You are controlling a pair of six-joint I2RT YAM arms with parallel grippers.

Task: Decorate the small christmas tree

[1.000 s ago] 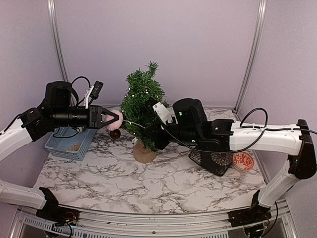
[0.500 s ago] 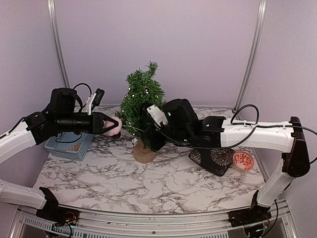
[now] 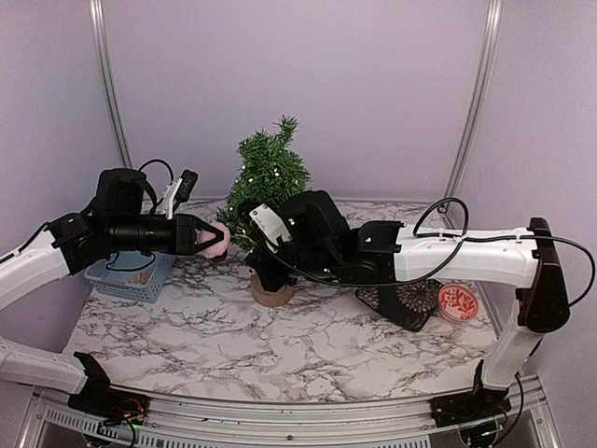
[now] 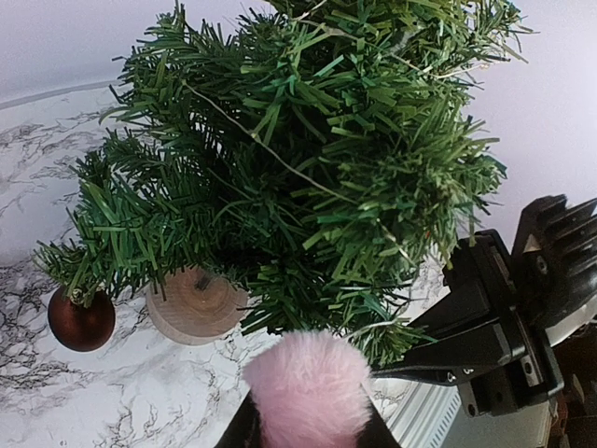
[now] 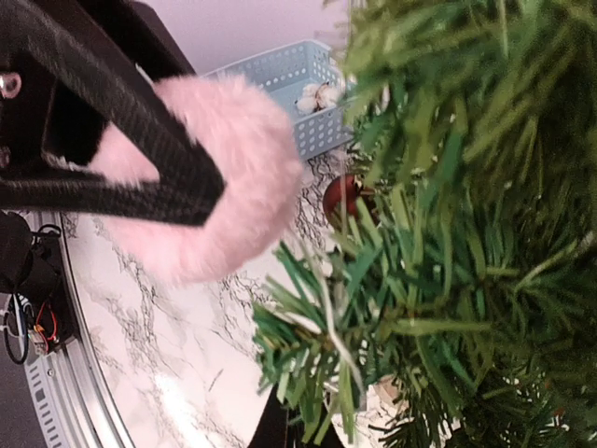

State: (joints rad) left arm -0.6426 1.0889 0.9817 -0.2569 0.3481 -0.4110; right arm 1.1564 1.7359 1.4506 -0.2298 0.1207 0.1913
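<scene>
My left gripper pinches a pink fluffy ball just beside the small christmas tree on the marble table, ready for hanging, while my fully shut right gripper draws the ball's string past the low branches.

soft, even light; close-ups blur

the overhead view is bright and sharp, with faint shadows on the tabletop. in the right wrist view the pink pompom and near needles of the small christmas tree are out of focus, and the tabletop gleams pale.
</scene>
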